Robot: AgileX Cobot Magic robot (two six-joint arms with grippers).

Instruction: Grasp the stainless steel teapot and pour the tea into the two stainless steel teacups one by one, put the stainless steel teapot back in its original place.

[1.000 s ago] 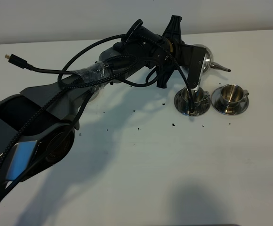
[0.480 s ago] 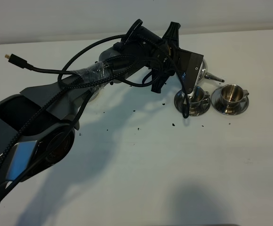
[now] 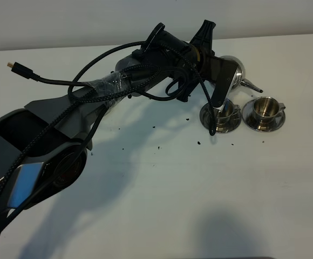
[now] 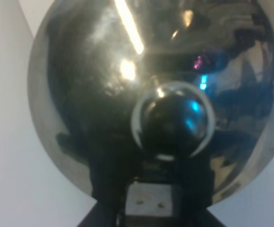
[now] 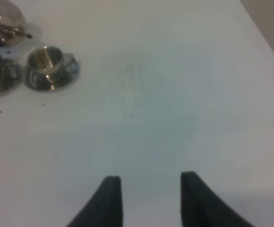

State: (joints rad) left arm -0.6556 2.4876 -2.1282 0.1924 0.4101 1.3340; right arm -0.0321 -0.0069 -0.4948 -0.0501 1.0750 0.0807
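White desk, and our left pincer, clenched on the stainless steel teapot just behind the 2 teacups, has just dipped its spout toward the right teacup, so pouring's likely; right pincer hangs released.

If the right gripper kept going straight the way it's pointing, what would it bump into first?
Most likely just the table. The right gripper is open and points over a bare white stretch of it. The teacups and the teapot sit off to one side, out of its line.
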